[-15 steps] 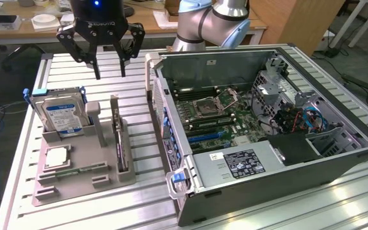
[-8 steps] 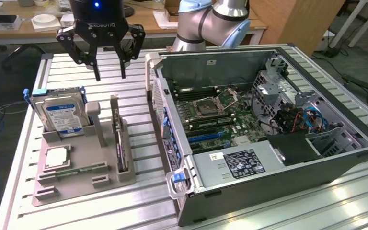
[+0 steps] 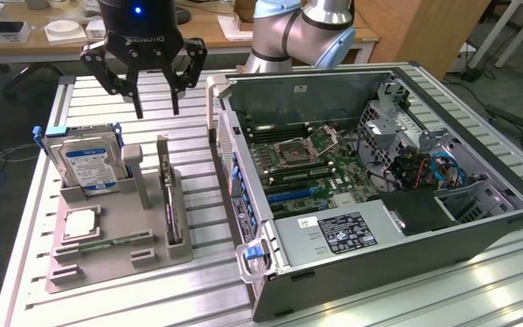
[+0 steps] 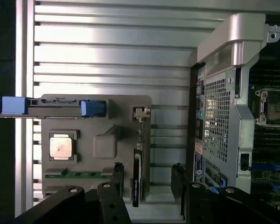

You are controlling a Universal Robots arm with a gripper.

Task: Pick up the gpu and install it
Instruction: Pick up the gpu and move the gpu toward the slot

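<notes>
The gpu (image 3: 171,204) is a thin black card standing on edge in a slot of the grey holder (image 3: 107,262), on the side nearest the computer case. Its silver bracket end (image 4: 140,113) points away from the fingers in the wrist view, where the gpu (image 4: 136,179) appears as a narrow dark strip. My gripper (image 3: 157,109) hangs open above the far end of the holder, clear of the card. In the wrist view the gripper (image 4: 147,170) has its two black fingers (image 4: 116,175) spread either side of the card's line, with nothing between them.
The open computer case (image 3: 380,177) lies on the exterior view's right, motherboard (image 3: 312,163) exposed. The holder also carries a hard drive (image 3: 84,163) with blue rails, a square silver chip (image 3: 80,223) and a green memory stick (image 3: 107,240). All sit on a slatted metal table (image 3: 188,293).
</notes>
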